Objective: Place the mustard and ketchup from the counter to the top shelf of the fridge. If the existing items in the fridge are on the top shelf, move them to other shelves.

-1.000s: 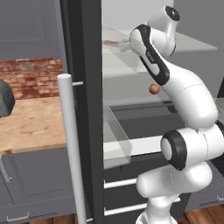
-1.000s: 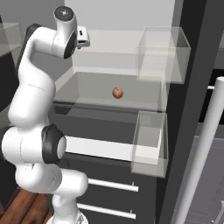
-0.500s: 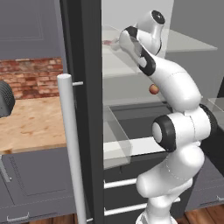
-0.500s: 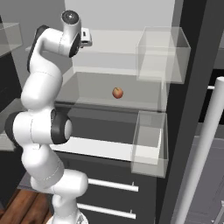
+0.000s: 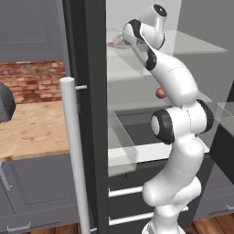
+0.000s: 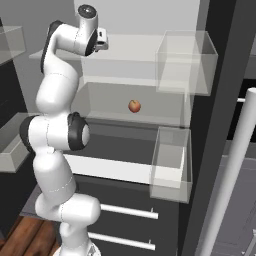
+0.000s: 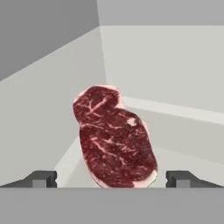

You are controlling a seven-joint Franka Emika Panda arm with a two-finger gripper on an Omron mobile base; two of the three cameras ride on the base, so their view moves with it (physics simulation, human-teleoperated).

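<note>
Hand view: raw steak (image 7: 114,138) lies between the wide-spread, empty gripper (image 7: 111,178) fingertips, peach (image 6: 134,105) below.

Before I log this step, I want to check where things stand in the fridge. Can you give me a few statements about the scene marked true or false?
1. A raw steak lies ahead of the gripper in the hand view. True.
2. The gripper's fingers are clamped on the steak. False: the fingertips stand wide apart at either side, and the steak sits between them ungripped.
3. A small round fruit sits on a lower shelf, below the arm's hand. True.
4. The fridge door is shut. False: it stands open, with its clear door bins in view.
5. A ketchup bottle stands beside the steak. False: nothing stands next to the steak on its shelf.
</note>
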